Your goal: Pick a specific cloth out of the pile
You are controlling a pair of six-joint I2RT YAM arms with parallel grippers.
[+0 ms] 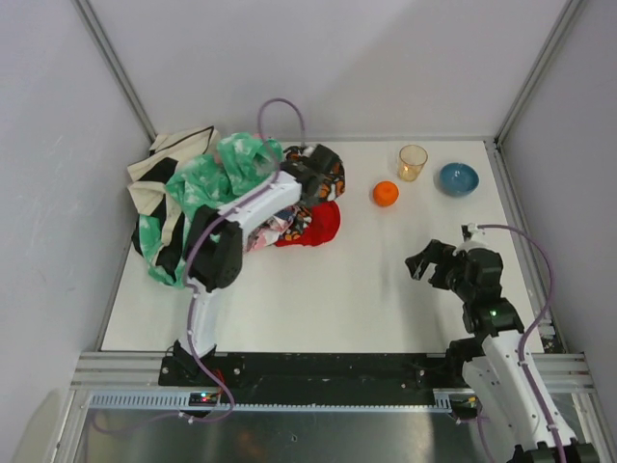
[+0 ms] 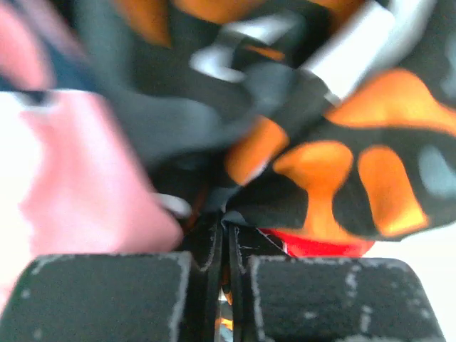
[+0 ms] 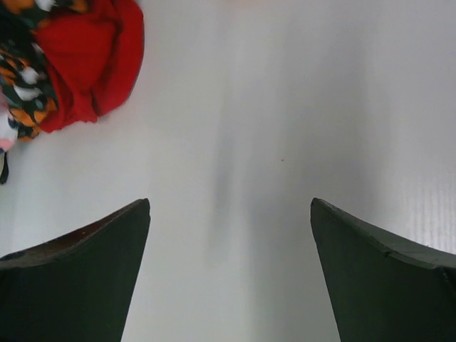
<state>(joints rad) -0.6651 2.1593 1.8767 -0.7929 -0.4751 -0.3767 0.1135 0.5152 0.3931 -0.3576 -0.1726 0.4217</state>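
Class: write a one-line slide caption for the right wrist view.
Open right gripper above white table, red cloth at upper left beside a patterned cloth.

Bare desk [image 3: 285, 107] lies open ahead of the right pincer [image 3: 230, 214]; the cloth [image 3: 92, 57] sits ahead-left. The pile [image 2: 320, 164] crowds close before the left pincer [image 2: 224, 231].

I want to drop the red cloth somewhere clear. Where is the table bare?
Bare table stretches from the red cloth to the right gripper, along the near edge. Crowded: the pile far left, and the orange ball, cup, bowl far right.
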